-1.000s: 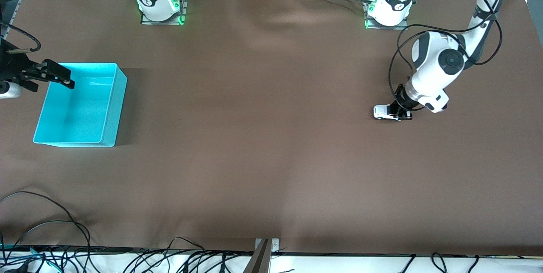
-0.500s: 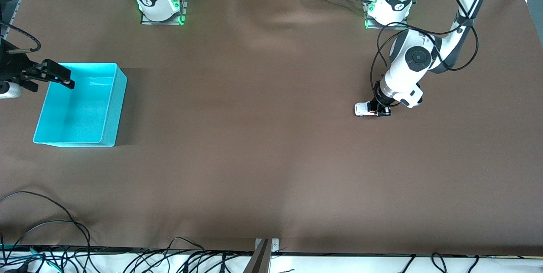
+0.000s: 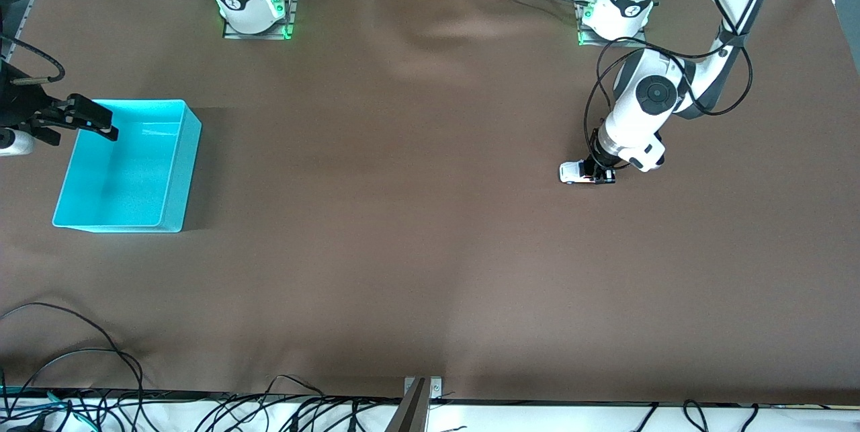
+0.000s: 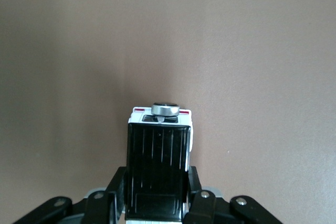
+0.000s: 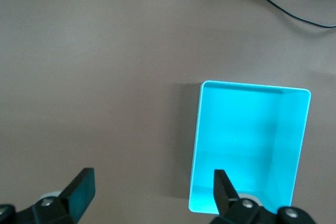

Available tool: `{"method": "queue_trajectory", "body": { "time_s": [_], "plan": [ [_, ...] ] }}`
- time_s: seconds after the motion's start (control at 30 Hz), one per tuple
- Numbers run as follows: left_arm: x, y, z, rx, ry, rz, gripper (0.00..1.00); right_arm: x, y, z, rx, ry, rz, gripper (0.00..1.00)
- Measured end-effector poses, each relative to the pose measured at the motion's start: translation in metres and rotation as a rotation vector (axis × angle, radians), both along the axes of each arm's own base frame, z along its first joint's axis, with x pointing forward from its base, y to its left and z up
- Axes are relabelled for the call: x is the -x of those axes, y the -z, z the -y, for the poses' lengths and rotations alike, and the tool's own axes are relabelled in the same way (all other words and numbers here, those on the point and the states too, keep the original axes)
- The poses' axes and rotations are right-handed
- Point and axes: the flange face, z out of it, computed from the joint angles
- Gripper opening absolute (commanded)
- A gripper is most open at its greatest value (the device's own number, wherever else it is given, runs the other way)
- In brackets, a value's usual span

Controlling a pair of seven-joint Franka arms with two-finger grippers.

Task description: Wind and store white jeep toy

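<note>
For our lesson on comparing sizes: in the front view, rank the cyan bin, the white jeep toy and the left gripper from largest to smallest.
1. cyan bin
2. white jeep toy
3. left gripper, shut on the toy; the two look alike, so their ranking is unsure.

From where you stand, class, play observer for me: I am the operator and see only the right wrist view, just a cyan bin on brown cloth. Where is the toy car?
Observer: The white toy car sits on the table toward the left arm's end, well away from the cyan bin.
Operator: Is anything touching it?
Observer: Yes, the left gripper is shut on it, low at the table.
Operator: What shows on the car close up?
Observer: In the left wrist view, a black roof and a round silver-rimmed knob.
Operator: And my own gripper?
Observer: The right gripper is open, over the bin's rim, waiting.
</note>
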Motion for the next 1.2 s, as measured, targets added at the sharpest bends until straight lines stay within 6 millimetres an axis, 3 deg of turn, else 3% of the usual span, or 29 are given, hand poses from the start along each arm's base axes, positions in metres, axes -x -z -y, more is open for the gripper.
{"method": "queue_trajectory", "body": {
  "time_s": [0.2, 0.5, 1.07, 1.2],
  "plan": [
    [-0.002, 0.001, -0.012, -0.025, 0.018, 0.001, 0.00, 0.000, 0.000, 0.000, 0.000, 0.000, 0.000, 1.00],
    [-0.007, 0.001, -0.045, -0.062, 0.011, -0.001, 0.00, 0.000, 0.000, 0.000, 0.000, 0.000, 0.000, 1.00],
    [-0.011, 0.004, -0.129, -0.157, 0.018, 0.007, 0.00, 0.000, 0.000, 0.000, 0.000, 0.000, 0.000, 1.00],
    [-0.012, 0.005, -0.145, -0.179, 0.029, 0.009, 0.07, 0.000, 0.000, 0.000, 0.000, 0.000, 0.000, 1.00]
  ]
}}
